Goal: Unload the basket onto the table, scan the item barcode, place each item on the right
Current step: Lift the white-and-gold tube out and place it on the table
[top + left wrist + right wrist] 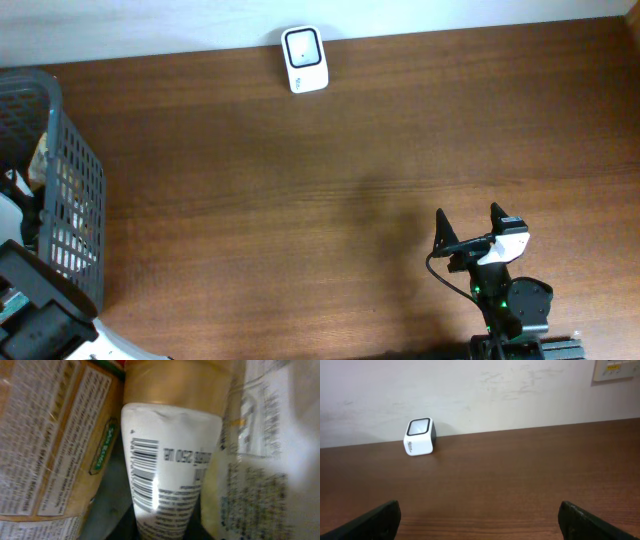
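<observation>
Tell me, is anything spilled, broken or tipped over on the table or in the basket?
Nothing is spilled or broken. The white scanner sits upright on the table, and the grey basket stands straight. The only oddity: the white tube has a small crease near its upper edge.

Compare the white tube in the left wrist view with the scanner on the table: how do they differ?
The tube is long and rounded, tan above its white part; the barcode scanner is a squat box with a dark-framed window. The tube sits packed between printed packages; the scanner stands alone on the wooden table by the wall. The tube bears a barcode; the scanner shows none. Both are mostly white.
</observation>
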Robot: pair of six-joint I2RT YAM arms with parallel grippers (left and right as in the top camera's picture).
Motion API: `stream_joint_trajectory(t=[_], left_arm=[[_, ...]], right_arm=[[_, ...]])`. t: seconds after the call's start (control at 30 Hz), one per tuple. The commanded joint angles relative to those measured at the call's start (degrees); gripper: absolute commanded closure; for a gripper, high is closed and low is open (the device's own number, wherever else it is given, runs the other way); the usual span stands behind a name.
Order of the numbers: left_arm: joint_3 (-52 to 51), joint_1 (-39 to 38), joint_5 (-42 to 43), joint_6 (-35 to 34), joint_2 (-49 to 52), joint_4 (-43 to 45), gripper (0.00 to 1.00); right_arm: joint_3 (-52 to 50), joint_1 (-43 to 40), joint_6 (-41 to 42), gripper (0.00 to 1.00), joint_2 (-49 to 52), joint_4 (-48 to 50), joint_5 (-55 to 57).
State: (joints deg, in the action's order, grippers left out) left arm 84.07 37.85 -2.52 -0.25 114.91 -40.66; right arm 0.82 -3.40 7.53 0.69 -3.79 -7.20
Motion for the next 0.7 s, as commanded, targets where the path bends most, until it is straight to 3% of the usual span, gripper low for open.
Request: stream_joint_trajectory(t=[0.0,0.13,0.2,0.23,0.37,0.43,0.5,0.67], left_arm=[[-0.3,-0.2,1.3,0.0,2.8,-0.5,1.00],[10.4,-0.2,1.3,0.0,-1.7,-8.7,1.00],[24.7,-1.3,3.9,0.0,-11.5,-17.4,1.00],[26.6,-2.1,3.6,0.1,-13.8,-18.2,1.00],[28.5,-15.0,-4.8,2.0,-27.4,-18.9,1.00],[28.5,-24.6,-4.6,1.7,-27.9,-21.7,1.00],[28.4,-33.6,-4.4,-3.1,-25.7,-25.5,1.00],[24.8,-43.9,-4.4,-9.4,-17.9,-32.0,1.00]], right_arm=[[-0.5,-0.4,0.0,0.01,-0.3,0.0,-0.5],[-0.5,-0.4,0.0,0.01,-0.3,0.0,-0.5],[-0.5,-0.4,0.0,0.01,-0.3,0.0,-0.5],[-0.5,-0.4,0.0,0.01,-0.3,0.0,-0.5],[-0.5,-0.4,0.0,0.01,-0.3,0.0,-0.5],[-0.5,-0.4,0.0,0.01,-0.3,0.0,-0.5],[-0.5,-0.4,0.0,0.01,-0.3,0.0,-0.5],[-0.5,-0.4,0.0,0.01,-0.3,0.0,-0.5]])
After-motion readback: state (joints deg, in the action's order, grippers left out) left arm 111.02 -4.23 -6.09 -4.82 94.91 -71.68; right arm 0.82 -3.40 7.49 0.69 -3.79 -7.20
